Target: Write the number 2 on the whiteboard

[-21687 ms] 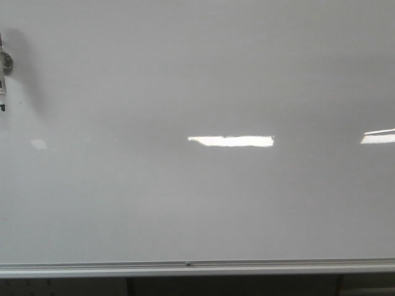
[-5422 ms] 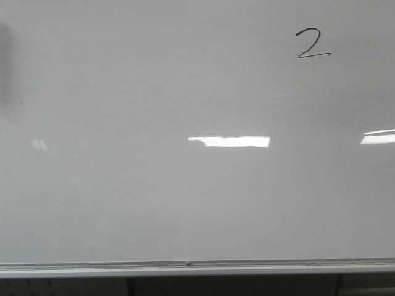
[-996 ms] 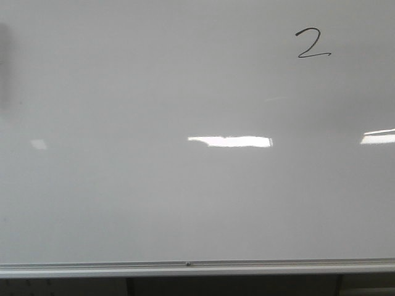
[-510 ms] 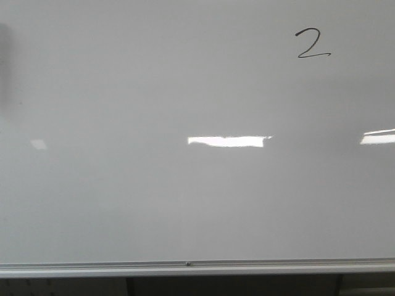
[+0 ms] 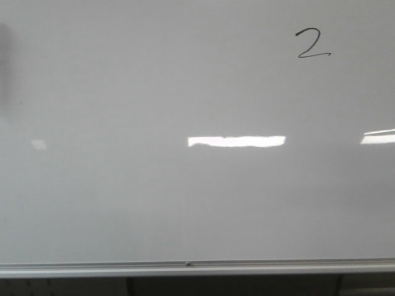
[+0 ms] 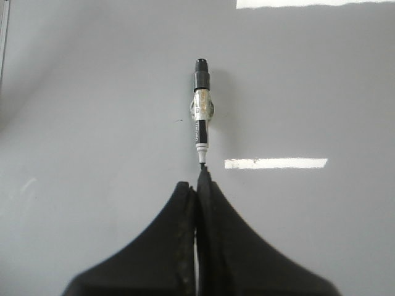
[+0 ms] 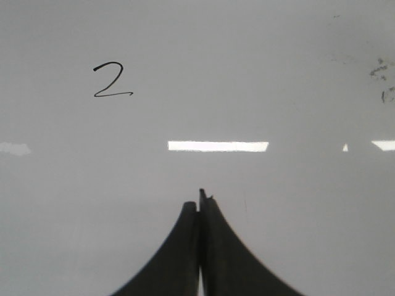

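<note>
Number 2 (image 5: 312, 44) on whiteboard (image 5: 154, 203)

Glossy, smooth white-grey whiteboard (image 5: 154, 203), mirroring bright light strips. Brushed silver metal rail (image 5: 197, 267) along its lower edge, with a dull sheen. Thin, matt black ink for the number 2 (image 5: 312, 44). Marker (image 6: 200, 114) of black and white plastic with a printed label, faintly shiny. Matt black, slightly grainy fingers (image 6: 179, 246) (image 7: 213, 259) on both grippers.

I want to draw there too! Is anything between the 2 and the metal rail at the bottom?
No, the front view shows only bare whiteboard between the number 2 and the bottom rail.
</note>
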Motion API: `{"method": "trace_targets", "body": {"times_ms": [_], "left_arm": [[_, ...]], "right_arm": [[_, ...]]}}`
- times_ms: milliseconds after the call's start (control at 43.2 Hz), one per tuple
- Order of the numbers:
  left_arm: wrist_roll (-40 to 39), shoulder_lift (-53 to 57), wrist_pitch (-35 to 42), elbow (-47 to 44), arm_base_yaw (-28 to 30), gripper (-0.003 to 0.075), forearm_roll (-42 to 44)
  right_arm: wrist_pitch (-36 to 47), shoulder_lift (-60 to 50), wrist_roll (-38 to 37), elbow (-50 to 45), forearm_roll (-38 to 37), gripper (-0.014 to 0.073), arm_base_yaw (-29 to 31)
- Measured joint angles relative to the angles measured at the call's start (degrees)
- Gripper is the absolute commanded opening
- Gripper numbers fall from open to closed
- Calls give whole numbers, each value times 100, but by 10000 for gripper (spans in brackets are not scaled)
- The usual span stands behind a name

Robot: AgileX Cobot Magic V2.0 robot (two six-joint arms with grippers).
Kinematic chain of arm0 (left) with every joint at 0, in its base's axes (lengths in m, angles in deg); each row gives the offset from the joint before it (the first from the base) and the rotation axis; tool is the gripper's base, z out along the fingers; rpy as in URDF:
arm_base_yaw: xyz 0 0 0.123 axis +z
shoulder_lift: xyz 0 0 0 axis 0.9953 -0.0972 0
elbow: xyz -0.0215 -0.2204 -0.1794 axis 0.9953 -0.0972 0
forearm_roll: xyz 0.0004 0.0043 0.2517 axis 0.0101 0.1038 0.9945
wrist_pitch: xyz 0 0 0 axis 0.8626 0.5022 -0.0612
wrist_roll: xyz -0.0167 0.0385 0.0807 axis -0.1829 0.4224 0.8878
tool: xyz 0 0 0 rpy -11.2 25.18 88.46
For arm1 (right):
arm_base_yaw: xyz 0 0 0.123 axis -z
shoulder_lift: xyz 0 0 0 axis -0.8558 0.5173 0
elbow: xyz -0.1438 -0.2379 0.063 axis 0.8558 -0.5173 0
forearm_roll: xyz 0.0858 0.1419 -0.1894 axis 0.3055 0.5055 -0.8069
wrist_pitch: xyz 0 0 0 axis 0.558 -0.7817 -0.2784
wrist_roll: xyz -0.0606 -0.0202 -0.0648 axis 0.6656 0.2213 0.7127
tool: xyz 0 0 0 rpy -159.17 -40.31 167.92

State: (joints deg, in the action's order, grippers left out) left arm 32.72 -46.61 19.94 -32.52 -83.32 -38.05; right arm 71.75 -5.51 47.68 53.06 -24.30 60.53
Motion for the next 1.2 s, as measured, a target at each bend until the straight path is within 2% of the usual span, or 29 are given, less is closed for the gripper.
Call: {"method": "trace_targets", "body": {"times_ms": [278,1205], "left_arm": [[0,0,0,0,0,-20,0],[0,0,0,0,0,-20,0]], "right_arm": [[253,-13,0,-72,0,-66,-59],[262,-13,0,-72,0,-66,-146]]}}
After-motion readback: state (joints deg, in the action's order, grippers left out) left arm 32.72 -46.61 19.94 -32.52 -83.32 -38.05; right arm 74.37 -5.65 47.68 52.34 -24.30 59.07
